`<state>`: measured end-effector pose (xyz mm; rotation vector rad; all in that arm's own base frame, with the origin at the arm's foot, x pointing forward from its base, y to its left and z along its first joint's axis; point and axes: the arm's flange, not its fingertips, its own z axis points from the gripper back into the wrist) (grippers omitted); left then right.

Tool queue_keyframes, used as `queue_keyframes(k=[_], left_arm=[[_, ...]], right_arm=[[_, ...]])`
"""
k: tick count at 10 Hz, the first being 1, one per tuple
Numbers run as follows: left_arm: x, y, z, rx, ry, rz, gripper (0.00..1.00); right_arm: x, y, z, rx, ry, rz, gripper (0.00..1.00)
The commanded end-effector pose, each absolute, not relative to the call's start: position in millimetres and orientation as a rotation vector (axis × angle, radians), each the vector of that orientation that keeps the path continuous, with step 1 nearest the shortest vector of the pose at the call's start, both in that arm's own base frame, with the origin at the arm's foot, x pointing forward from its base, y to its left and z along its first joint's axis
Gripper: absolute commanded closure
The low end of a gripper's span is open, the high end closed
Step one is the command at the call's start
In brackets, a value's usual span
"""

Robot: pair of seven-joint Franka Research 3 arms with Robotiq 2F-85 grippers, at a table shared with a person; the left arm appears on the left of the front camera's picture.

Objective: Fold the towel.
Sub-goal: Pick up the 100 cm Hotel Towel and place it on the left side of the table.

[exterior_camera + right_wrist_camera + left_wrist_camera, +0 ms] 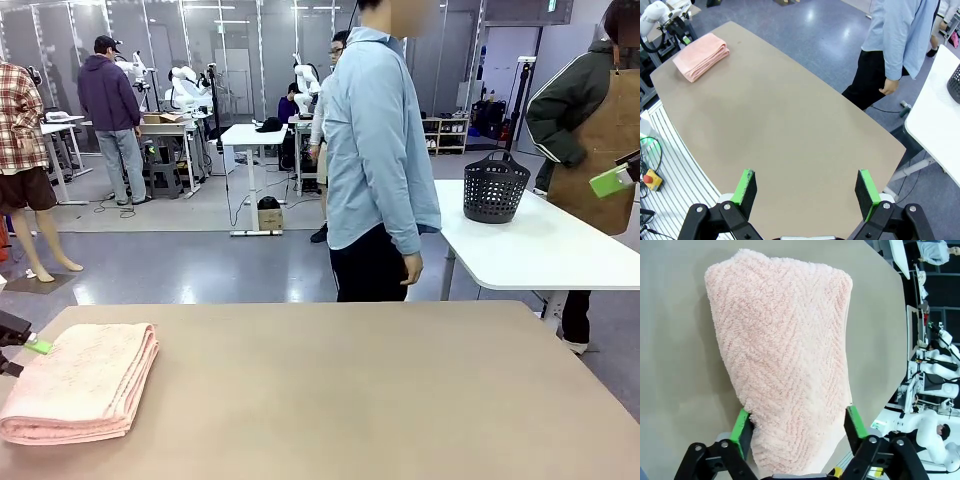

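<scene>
A person in a blue shirt (375, 140) stands at the far edge of the table (380, 390); a dark basket (495, 187) sits on the white table (545, 250) behind.

**A robotics lab at work**

A large indoor hall with a polished grey floor (200, 270) and glass partition walls (230, 50) holds rows of white height-adjustable tables (250, 135). White robot arms (185, 90) stand mounted at workstations in the background, with cables trailing on the floor beneath them. People (110, 110) stand among the benches. Beside the beige table (380, 390), an emergency-stop button (650, 178) sits on a white ribbed platform.
</scene>
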<state>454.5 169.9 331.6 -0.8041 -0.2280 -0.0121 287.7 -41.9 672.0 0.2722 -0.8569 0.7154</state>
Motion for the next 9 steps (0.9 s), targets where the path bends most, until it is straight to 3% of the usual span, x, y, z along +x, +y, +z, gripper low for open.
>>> queue_keyframes(k=[1, 9], left_arm=[[455.9, 171.7, 338.9, -0.799, -0.245, -0.003, 0.00], [454.7, 169.9, 335.5, -0.804, -0.237, -0.014, 0.00]], right_arm=[[289.4, -39.9, 672.5, 0.266, -0.853, 0.695, 0.00], [289.4, -39.9, 672.5, 0.266, -0.853, 0.695, 0.00]])
